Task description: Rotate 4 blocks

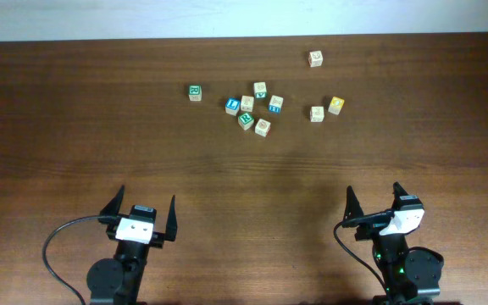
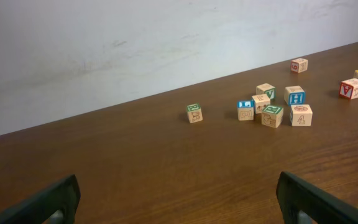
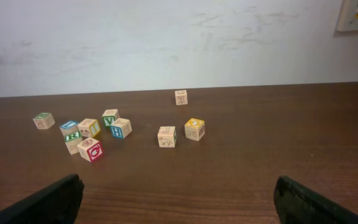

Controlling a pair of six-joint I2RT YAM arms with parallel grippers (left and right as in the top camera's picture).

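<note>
Overhead: straight down onto the whole table (image 1: pixel 74 152), from high up. Left and right wrist: low above the wood, facing the far wall (image 2: pixel 104 50), well back from the blocks (image 2: pixel 272 116). Shared in all three: that same cluster.

We see six pale wooden cubes lying flat, close together, among them: green-faced cube (image 1: pixel 245 119), orange-red-marked cube (image 1: pixel 263 128) just beside it, teal-marked cube (image 1: pixel 275 103) and mostly plain cube (image 1: pixel 247 102) behind.

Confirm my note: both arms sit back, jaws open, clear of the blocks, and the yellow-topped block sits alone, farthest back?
Overhead view: the yellow-topped block sits beside a pale block; the lone far block is pale. Rest stands.
</note>
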